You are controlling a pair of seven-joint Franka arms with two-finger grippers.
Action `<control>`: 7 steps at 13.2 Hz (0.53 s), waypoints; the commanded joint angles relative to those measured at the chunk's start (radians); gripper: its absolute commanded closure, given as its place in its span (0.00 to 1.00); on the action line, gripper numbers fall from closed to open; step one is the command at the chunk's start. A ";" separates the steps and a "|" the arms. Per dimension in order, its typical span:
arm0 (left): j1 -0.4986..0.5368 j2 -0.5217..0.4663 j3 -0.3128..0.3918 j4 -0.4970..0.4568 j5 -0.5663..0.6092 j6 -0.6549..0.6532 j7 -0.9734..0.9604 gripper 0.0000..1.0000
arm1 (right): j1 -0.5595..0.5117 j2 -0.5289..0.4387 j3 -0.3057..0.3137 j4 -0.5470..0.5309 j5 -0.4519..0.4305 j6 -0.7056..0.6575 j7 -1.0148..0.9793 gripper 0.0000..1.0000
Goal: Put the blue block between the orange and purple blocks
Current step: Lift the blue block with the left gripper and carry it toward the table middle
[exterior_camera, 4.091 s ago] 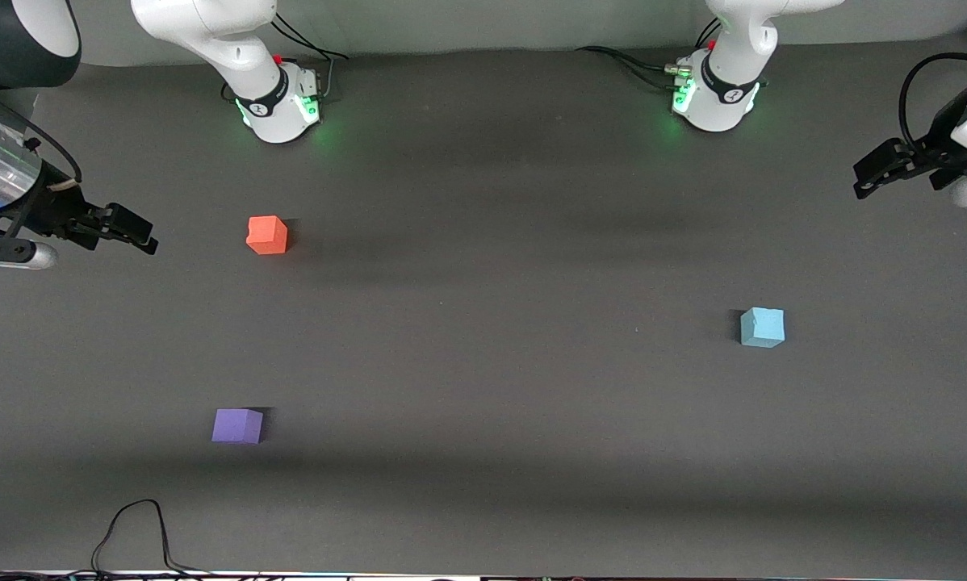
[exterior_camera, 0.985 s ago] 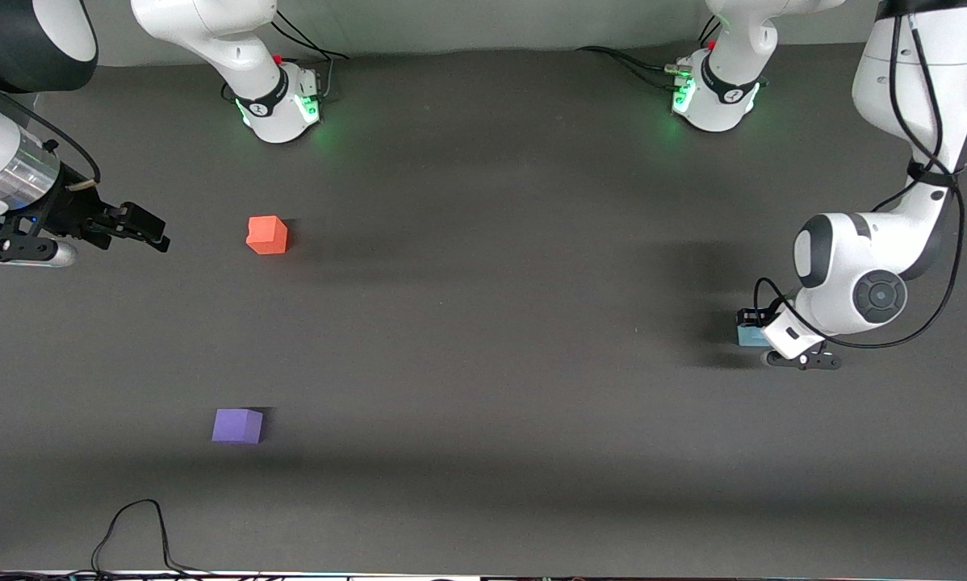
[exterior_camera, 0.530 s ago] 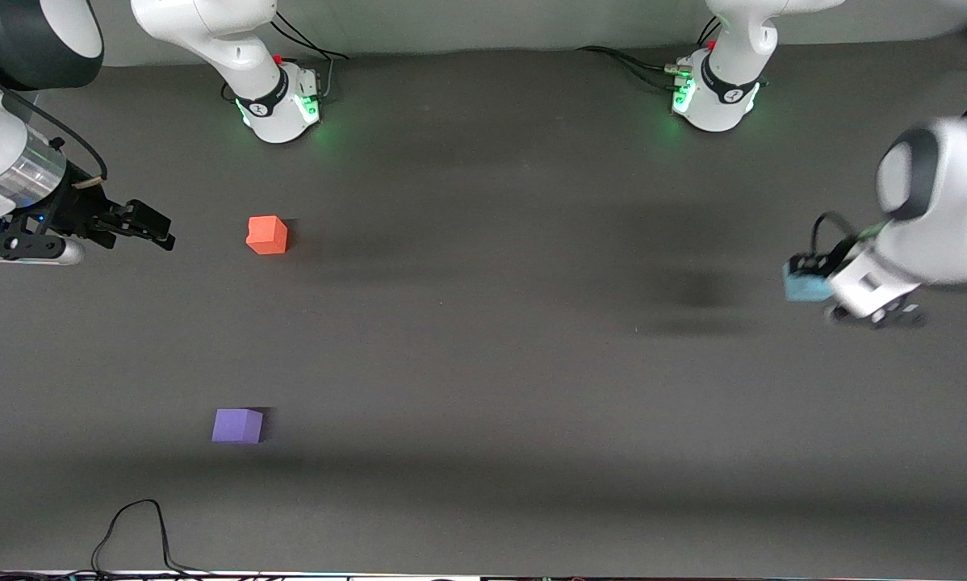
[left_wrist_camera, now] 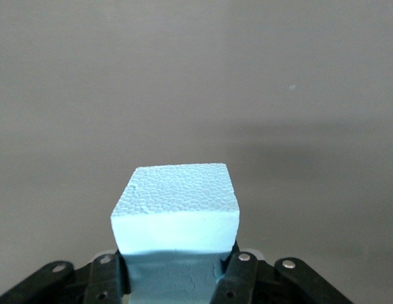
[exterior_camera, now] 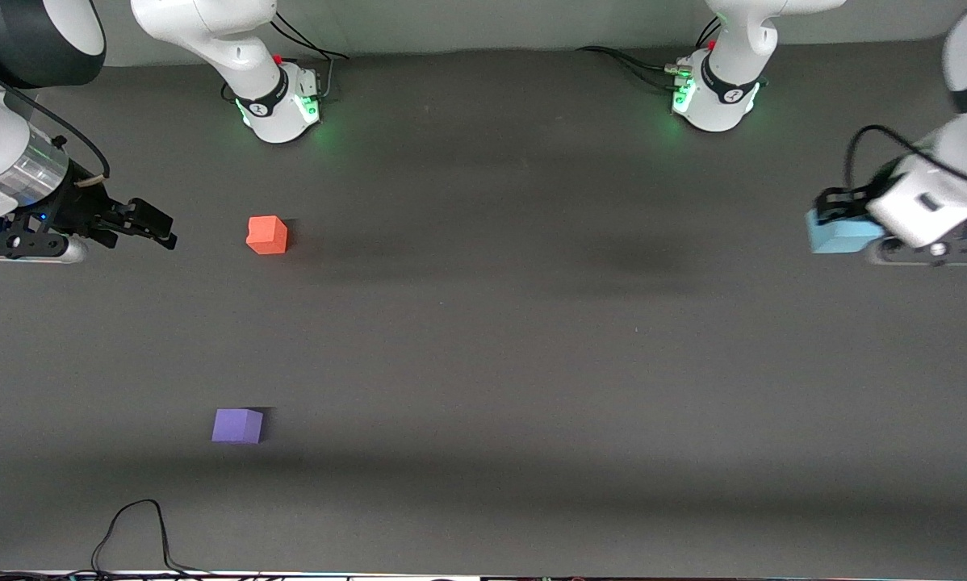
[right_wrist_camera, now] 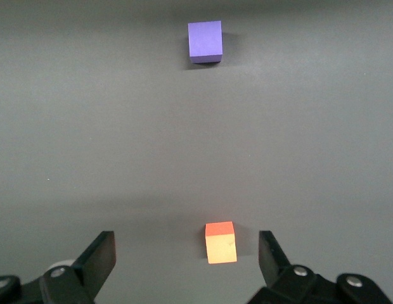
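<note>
My left gripper [exterior_camera: 837, 219] is shut on the light blue block [exterior_camera: 840, 234] and holds it in the air over the left arm's end of the table. The left wrist view shows the blue block [left_wrist_camera: 176, 212] clamped between the two fingers of my left gripper [left_wrist_camera: 177, 269]. The orange block [exterior_camera: 266, 235] sits at the right arm's end. The purple block [exterior_camera: 237, 426] lies nearer the front camera than it. My right gripper [exterior_camera: 154, 227] hangs open beside the orange block. In the right wrist view the orange block [right_wrist_camera: 220, 243] lies under my right gripper [right_wrist_camera: 187, 248], with the purple block [right_wrist_camera: 205, 41] apart from it.
The two arm bases [exterior_camera: 278, 105] [exterior_camera: 713, 97] stand along the edge farthest from the front camera. A black cable [exterior_camera: 136, 524] loops on the table's edge nearest that camera, close to the purple block. The dark mat [exterior_camera: 483, 339] stretches between the blocks.
My left gripper has lifted the blue block off the table and carried it up. My right gripper has crept slightly toward the orange block.
</note>
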 commanded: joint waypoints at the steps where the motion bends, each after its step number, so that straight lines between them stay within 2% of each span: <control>1: -0.060 0.146 -0.166 0.157 -0.026 -0.018 -0.343 0.87 | 0.001 -0.030 -0.003 -0.018 0.011 0.002 -0.017 0.00; 3: -0.092 0.336 -0.328 0.339 -0.022 -0.001 -0.638 0.87 | 0.001 -0.030 -0.003 -0.018 0.013 0.002 -0.017 0.00; 4: -0.149 0.432 -0.360 0.434 0.023 0.021 -0.760 0.87 | 0.001 -0.030 -0.003 -0.018 0.013 0.002 -0.017 0.00; 7: -0.423 0.690 -0.354 0.634 0.203 0.171 -1.044 0.87 | 0.001 -0.027 -0.003 -0.020 0.013 0.004 -0.017 0.00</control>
